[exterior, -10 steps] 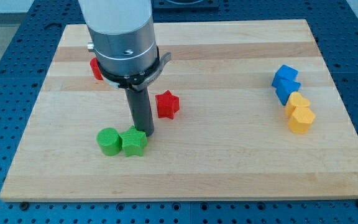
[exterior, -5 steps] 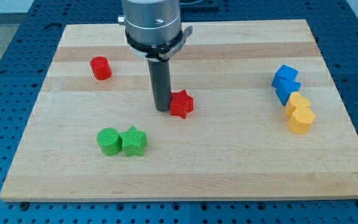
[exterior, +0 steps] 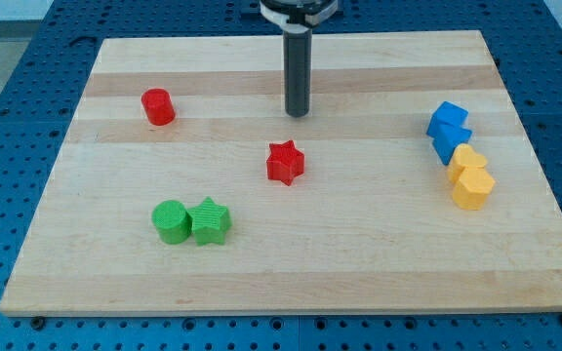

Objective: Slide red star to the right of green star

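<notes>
The arm carries no fingers at all, only a dark rod, so there is nothing to be apart, together or clamped. My tip [exterior: 298, 114] rests on the wooden worktop [exterior: 359, 263] near the view's top, a little right of the middle, touching no block.

The red star [exterior: 285, 162] lies just below my tip, a touch toward the view's left, with a clear strip of wood between them. Farther down and to the left of my tip sits the green star [exterior: 211, 221], and pressed against its left side is a green cylinder [exterior: 171, 220]. The red star is up and to the right of the green star, apart from it.

Well off to the left of my tip, at about the same height, a red cylinder [exterior: 157, 106] stands alone.

To the right of my tip, near the worktop's right edge, four blocks huddle in a column: two blue blocks [exterior: 449, 129] above, two yellow blocks [exterior: 471, 177] below, touching; their shapes are hard to make out.

No containers are on the worktop.
</notes>
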You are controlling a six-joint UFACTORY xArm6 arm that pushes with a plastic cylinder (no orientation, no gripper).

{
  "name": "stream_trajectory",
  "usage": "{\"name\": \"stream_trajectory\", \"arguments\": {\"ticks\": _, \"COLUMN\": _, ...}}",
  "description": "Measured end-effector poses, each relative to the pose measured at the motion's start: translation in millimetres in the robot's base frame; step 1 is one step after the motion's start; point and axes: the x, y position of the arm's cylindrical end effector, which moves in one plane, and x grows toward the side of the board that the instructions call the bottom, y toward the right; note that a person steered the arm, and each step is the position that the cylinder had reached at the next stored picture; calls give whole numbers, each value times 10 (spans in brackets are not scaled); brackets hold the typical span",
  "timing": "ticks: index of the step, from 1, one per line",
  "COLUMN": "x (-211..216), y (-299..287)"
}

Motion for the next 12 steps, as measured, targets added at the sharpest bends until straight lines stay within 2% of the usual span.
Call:
{"name": "stream_trajectory", "arguments": {"ticks": 1, "x": 271, "y": -152}}
{"name": "stream_trajectory", "arguments": {"ticks": 2, "x": 333, "y": -155}}
{"name": "stream_trajectory", "arguments": {"ticks": 4, "x": 579, "y": 187}}
{"name": "stream_trajectory", "arguments": {"ticks": 5, "x": 927, "y": 134}}
{"name": "stream_trajectory", "arguments": {"ticks": 8, "x": 1523, "y": -96}}
{"name": "stream_trajectory", "arguments": {"ticks": 9, "x": 1538, "y": 472}}
{"name": "stream_trajectory", "arguments": {"ticks": 10, "x": 1285, "y": 947}}
{"name": "stream_trajectory", "arguments": {"ticks": 11, "x": 1178, "y": 732}}
{"name": "stream_trajectory", "arguments": {"ticks": 12, "x": 1324, "y": 503}}
